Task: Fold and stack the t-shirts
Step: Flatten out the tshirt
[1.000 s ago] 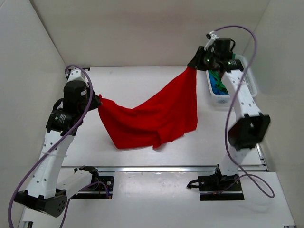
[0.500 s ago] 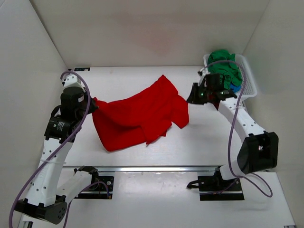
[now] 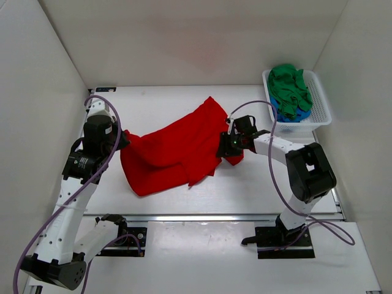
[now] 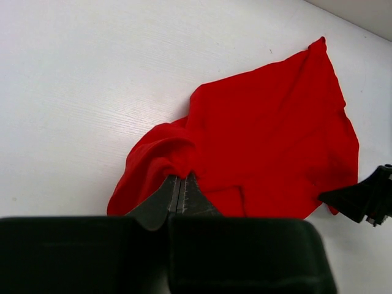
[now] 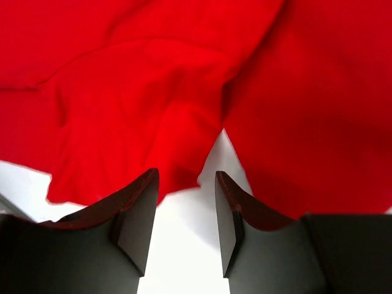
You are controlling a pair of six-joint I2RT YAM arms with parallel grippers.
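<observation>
The red t-shirt (image 3: 177,147) lies crumpled across the middle of the table; it also shows in the left wrist view (image 4: 269,141) and fills the right wrist view (image 5: 153,92). My left gripper (image 3: 122,139) is shut on its left edge (image 4: 180,177). My right gripper (image 3: 225,149) is open just above the table at the shirt's right edge, with nothing between its fingers (image 5: 138,208). The green t-shirt (image 3: 289,86) and the blue t-shirt (image 3: 288,114) lie bunched in the white basket (image 3: 321,104) at the back right.
White walls close in the table on the left, back and right. The arm bases sit on a metal rail (image 3: 202,217) at the near edge.
My right gripper let go of the red shirt and came down and left to its right edge. The shirt dropped from hanging to lying on the table. The left gripper kept its hold.
</observation>
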